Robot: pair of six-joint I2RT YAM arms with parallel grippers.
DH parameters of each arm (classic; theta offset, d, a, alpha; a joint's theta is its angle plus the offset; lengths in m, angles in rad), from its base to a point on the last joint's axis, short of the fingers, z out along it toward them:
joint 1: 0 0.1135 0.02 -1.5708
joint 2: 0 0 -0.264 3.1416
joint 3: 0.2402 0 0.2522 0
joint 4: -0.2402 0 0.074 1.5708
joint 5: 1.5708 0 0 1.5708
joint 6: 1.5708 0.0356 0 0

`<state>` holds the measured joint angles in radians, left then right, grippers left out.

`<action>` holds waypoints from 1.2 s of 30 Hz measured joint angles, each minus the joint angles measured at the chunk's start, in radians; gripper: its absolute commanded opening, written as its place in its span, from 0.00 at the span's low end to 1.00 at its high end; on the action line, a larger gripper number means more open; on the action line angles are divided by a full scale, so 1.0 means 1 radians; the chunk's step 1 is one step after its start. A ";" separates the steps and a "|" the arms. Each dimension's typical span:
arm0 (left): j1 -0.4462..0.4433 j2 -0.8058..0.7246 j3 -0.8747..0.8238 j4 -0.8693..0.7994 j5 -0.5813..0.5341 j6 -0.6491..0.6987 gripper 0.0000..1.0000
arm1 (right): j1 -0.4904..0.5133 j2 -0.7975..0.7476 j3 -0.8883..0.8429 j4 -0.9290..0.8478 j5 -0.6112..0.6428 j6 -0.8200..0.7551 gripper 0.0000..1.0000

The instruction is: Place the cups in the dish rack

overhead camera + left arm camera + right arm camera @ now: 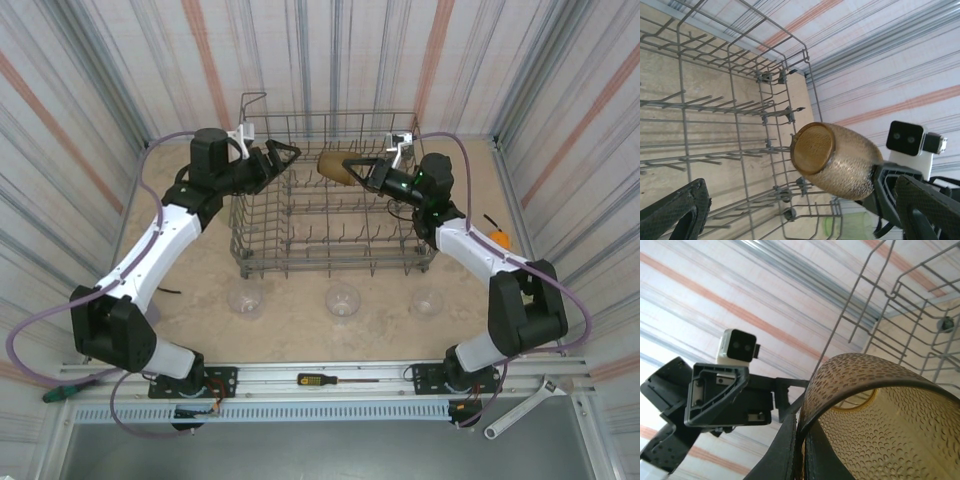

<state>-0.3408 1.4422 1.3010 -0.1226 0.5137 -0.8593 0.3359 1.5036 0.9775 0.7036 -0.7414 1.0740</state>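
Note:
The amber-brown cup [334,166] hangs on its side above the back of the grey wire dish rack [335,270]. My right gripper [357,168] is shut on its rim, one finger inside and one outside [801,426]. In the left wrist view the amber cup [836,161] points its base at the camera, over the dish rack [735,100]. My left gripper [284,156] stands open over the rack's back left, facing the cup, nothing between its fingers [802,212]. Three clear cups [245,300] [343,298] [426,301] sit upside down on the table before the rack.
A small orange round object [500,238] lies on the table right of the rack, near my right forearm. A screwdriver [335,380] and a wrench [525,410] lie on the near rail. Striped walls enclose the table on three sides.

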 measured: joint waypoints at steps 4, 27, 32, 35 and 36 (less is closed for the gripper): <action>-0.002 0.010 -0.001 0.046 0.024 -0.074 0.99 | 0.015 0.028 -0.002 0.092 -0.016 0.029 0.00; -0.006 0.075 -0.043 0.232 0.133 -0.340 0.91 | 0.079 0.180 0.022 0.400 -0.070 0.176 0.00; -0.006 0.075 -0.054 0.238 0.142 -0.352 0.82 | 0.086 0.189 0.025 0.428 -0.068 0.176 0.00; -0.006 0.075 -0.060 0.252 0.147 -0.357 0.82 | 0.092 0.200 0.033 0.440 -0.068 0.180 0.00; -0.006 0.075 -0.064 0.259 0.149 -0.359 0.81 | 0.092 0.205 0.039 0.442 -0.068 0.183 0.00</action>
<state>-0.3473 1.5173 1.2369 0.1368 0.6624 -1.2182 0.4282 1.7084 1.0168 1.1458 -0.8093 1.2572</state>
